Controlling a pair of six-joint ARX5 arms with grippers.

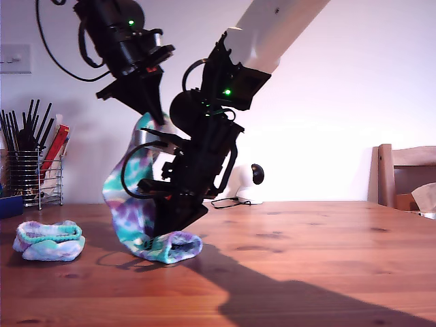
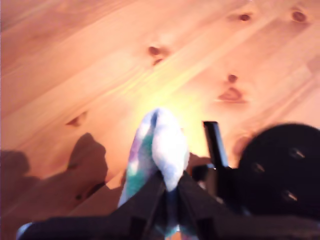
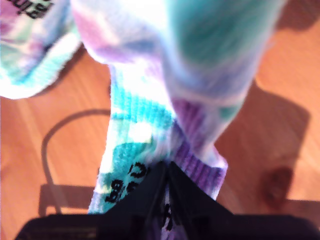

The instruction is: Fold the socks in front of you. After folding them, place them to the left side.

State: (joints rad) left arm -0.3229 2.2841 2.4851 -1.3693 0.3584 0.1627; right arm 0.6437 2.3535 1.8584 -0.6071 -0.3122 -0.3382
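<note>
1. Right now my first hand (image 2: pixel 170 176) is clamped tight on the upper end of the held sock (image 2: pixel 161 134), jaws pressed together with knit squeezed between them. It's up high in the exterior view (image 1: pixel 154 113), well above the surface (image 1: pixel 306 262).
2. Down lower, my second hand (image 3: pixel 166 169) is pinched closed on the same sock's ribbed fabric (image 3: pixel 137 127), right beside the black lettering. In the exterior view it sits just above the wood (image 1: pixel 178 219).
3. The held sock (image 1: pixel 128 197) hangs between the two hands in a teal, purple and white drape, and its bottom end curls onto the surface under my second hand.
4. Over at the exterior view's left, the folded sock (image 1: pixel 49 240) lies bundled on the surface, well apart from the hanging one.
5. Behind that bundle stands a wire holder (image 1: pixel 35 178) stuffed with dark utensils, and there's a wall switch (image 1: pixel 15 58) above it.
6. At the exterior view's right edge, a wooden chair (image 1: pixel 403 170) sits behind the surface.
7. Strong light throws the arms' shadow forward across the wood.
</note>
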